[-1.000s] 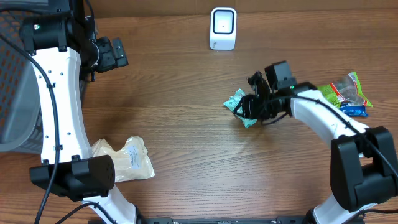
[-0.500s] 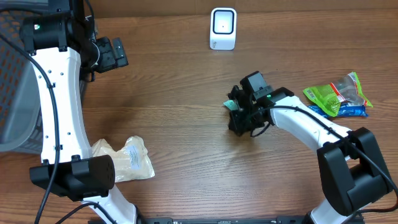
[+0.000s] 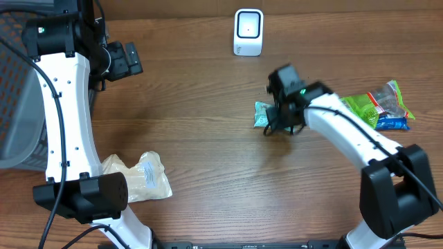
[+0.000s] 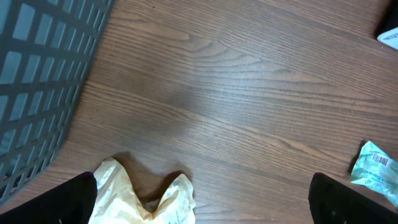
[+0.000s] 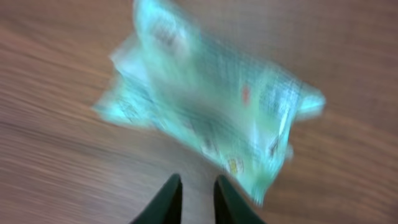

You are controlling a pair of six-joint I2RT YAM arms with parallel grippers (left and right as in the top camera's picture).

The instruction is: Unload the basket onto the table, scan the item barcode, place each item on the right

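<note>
Teal packet point(image 3: 261, 114) lay right of centre, well short of the far scanner point(image 3: 248, 31). Right gripper point(image 5: 194, 190) hung just beside it, fingers point(image 5: 168, 199) narrowly apart, empty; a hurried pinch could skid the slippery film away. Left gripper point(image 4: 202, 196) gaped wide.

Teal packet point(image 3: 261, 114), white scanner point(image 3: 248, 32), brown wood-grain table point(image 3: 201, 138), pale yellow bag point(image 3: 145, 176), green pouch point(image 3: 367, 105)

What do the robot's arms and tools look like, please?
The left arm and right arm have white curved links, black joint housings and black cables running along them, each with a small green light. The left tool and right tool have dark fingers; the right's taper to points.
</note>
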